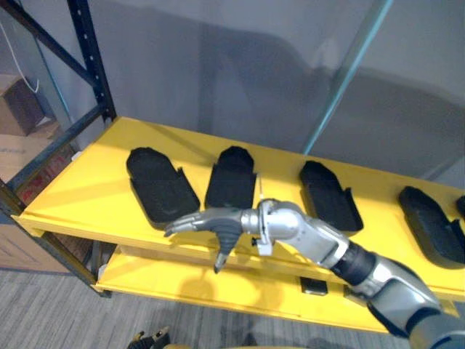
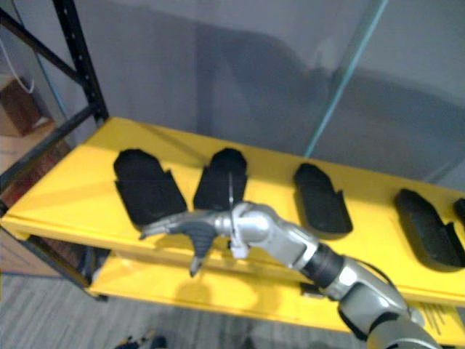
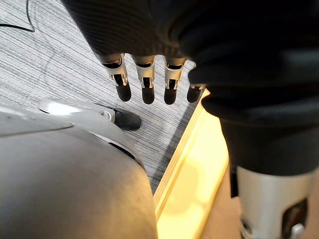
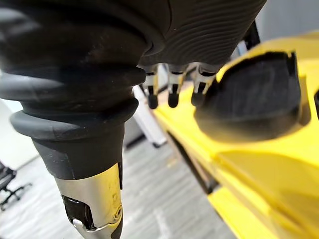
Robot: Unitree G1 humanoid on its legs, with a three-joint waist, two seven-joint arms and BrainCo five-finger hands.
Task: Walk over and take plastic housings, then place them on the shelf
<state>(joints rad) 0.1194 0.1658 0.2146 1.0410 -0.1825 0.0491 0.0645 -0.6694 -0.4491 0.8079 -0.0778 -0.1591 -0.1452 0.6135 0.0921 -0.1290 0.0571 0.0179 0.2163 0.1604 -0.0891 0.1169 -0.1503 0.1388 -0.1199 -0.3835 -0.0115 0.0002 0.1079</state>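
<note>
Black plastic housings point(image 1: 231, 178) on yellow shelf point(image 1: 94, 182) | right hand point(image 1: 229, 222) fingers point(image 4: 173, 94) apart, empty | left hand point(image 3: 144, 74) fingers straight

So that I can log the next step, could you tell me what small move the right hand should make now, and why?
Probably draw the right hand back from the yellow shelf. It is open and holds nothing, it hovers at the front edge, and the leftmost housing and its neighbour lie flat on the shelf.

A yellow shelf point(image 1: 87, 182) carries black plastic housings point(image 1: 161, 185) lying in a row.
</note>
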